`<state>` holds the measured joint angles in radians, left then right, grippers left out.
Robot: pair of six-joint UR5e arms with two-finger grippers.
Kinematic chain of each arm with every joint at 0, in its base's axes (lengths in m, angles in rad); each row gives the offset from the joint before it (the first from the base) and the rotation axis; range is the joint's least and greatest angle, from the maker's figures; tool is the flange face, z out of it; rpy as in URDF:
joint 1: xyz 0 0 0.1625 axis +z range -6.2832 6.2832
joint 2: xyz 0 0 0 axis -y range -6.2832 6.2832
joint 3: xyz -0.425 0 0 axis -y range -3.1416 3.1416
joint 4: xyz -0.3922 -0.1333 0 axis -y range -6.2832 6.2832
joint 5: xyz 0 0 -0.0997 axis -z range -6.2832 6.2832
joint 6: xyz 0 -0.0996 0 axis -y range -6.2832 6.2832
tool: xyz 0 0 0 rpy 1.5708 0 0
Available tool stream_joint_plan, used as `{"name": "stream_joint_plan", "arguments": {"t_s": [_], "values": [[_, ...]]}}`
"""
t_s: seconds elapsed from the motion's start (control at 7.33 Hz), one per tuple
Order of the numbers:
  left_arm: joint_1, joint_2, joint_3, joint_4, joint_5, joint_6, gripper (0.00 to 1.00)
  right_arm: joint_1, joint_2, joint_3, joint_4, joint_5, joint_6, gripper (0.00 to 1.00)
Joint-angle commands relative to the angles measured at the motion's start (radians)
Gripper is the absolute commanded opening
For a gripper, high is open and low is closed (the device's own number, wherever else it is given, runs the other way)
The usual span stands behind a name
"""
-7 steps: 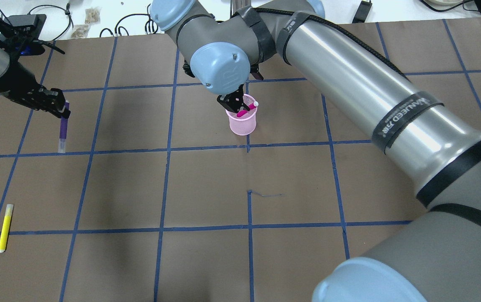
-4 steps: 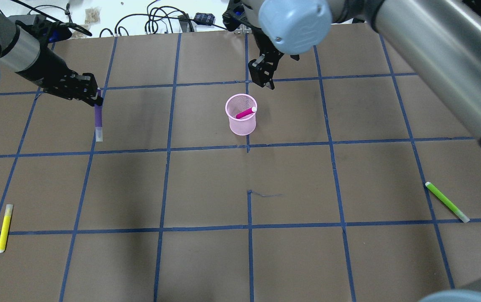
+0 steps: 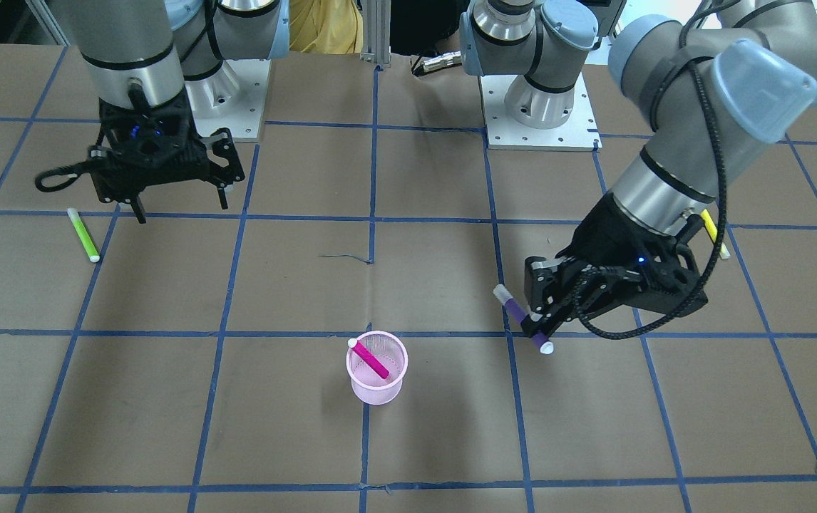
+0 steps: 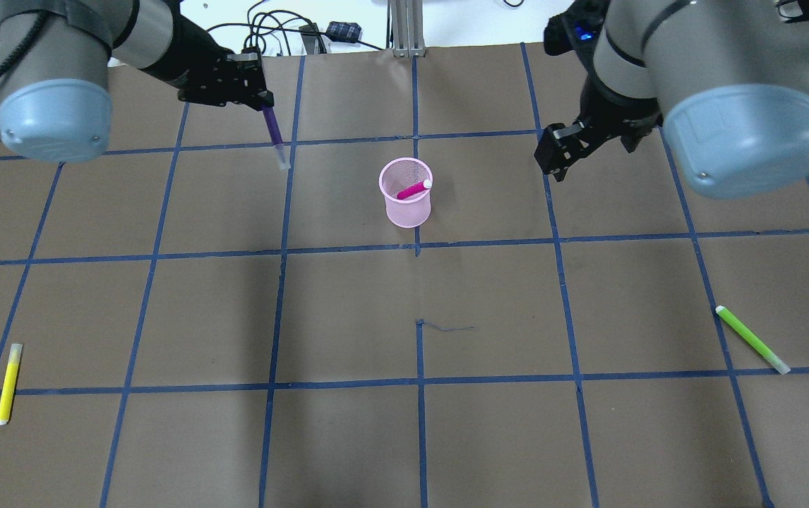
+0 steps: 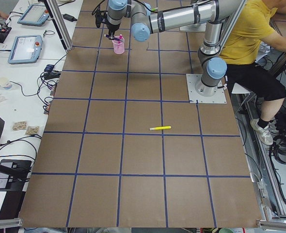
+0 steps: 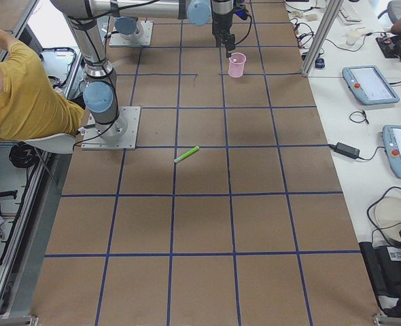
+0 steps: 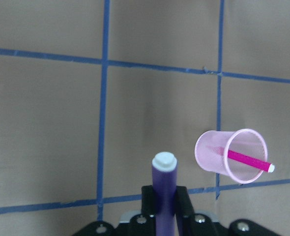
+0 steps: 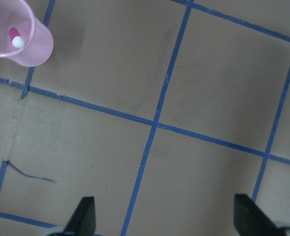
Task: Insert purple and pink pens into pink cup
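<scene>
The pink mesh cup [image 4: 405, 201] stands upright mid-table, also in the front view [image 3: 377, 388]. The pink pen [image 4: 414, 189] leans inside it, white cap at the rim. My left gripper [image 4: 263, 106] is shut on the purple pen [image 4: 274, 130] and holds it in the air, to the left of the cup and a little beyond it. The left wrist view shows the purple pen [image 7: 163, 189] between the fingers, with the cup [image 7: 231, 155] to its right. My right gripper [image 4: 553, 162] is open and empty, off to the cup's right; its wrist view shows the cup [image 8: 34, 46] at top left.
A yellow pen [image 4: 9, 384] lies near the front left. A green pen [image 4: 750, 339] lies at the right. Cables [image 4: 270, 35] and an aluminium post [image 4: 406, 25] sit at the far edge. The brown mat has a blue tape grid.
My left gripper has carried the purple pen rightward toward the cup. My right gripper has let go of the pink pen, which stays in the cup, and has moved off to the right.
</scene>
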<state>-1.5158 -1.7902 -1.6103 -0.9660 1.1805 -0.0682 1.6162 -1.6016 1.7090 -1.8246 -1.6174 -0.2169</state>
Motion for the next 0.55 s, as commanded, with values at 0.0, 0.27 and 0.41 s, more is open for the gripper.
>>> {"name": "stream_joint_plan", "arguments": {"t_s": [0.0,0.27,0.41], "values": [[-0.104,-0.056,-0.005,0.242,0.004,-0.172,0.00,-0.068,-0.041,-0.008,0.040,0.082,0.106,1.00],[-0.156,-0.092,-0.075,0.445,0.048,-0.219,0.00,-0.067,-0.023,-0.055,0.108,0.028,0.146,1.00],[-0.173,-0.110,-0.120,0.563,0.083,-0.222,0.00,-0.065,-0.021,-0.061,0.123,0.033,0.148,1.00]]}}
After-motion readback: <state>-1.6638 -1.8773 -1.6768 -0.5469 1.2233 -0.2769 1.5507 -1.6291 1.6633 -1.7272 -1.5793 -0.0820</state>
